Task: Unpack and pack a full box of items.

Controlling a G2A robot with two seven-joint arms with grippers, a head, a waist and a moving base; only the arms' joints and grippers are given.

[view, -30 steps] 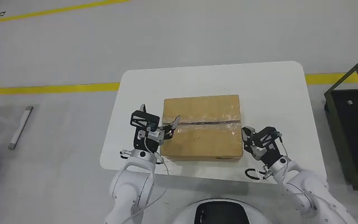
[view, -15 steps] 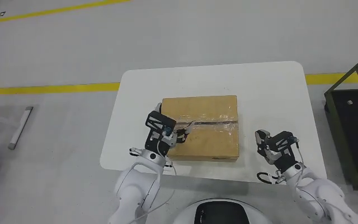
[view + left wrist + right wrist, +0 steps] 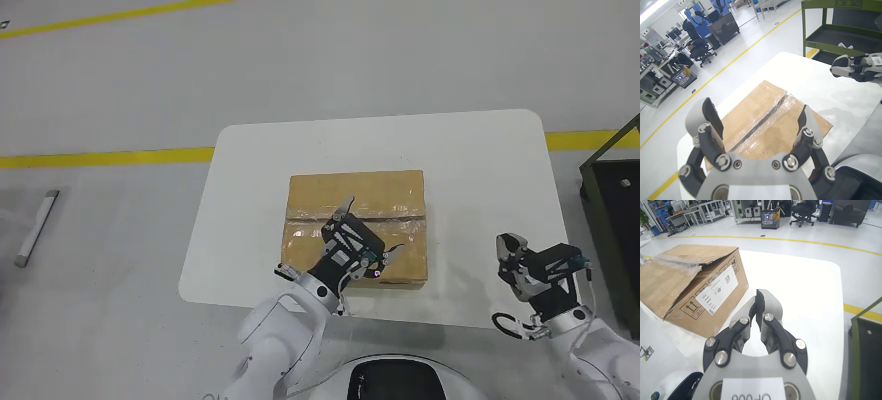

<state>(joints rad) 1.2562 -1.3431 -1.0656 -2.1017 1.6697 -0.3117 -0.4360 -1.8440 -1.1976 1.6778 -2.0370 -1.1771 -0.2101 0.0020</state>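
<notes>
Just under the left gripper [image 3: 372, 228], the box [image 3: 390, 190].

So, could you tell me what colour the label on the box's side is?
The label is white with dark print, clearest in the right wrist view.

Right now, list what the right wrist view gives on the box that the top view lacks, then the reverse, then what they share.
Right wrist view adds: the side wall of the box with a white label and a lifted flap corner. Top view adds: the left gripper, open, over the box top, and the whole white table. Shared: the taped top seam and the right gripper, shut, apart from the box.
</notes>
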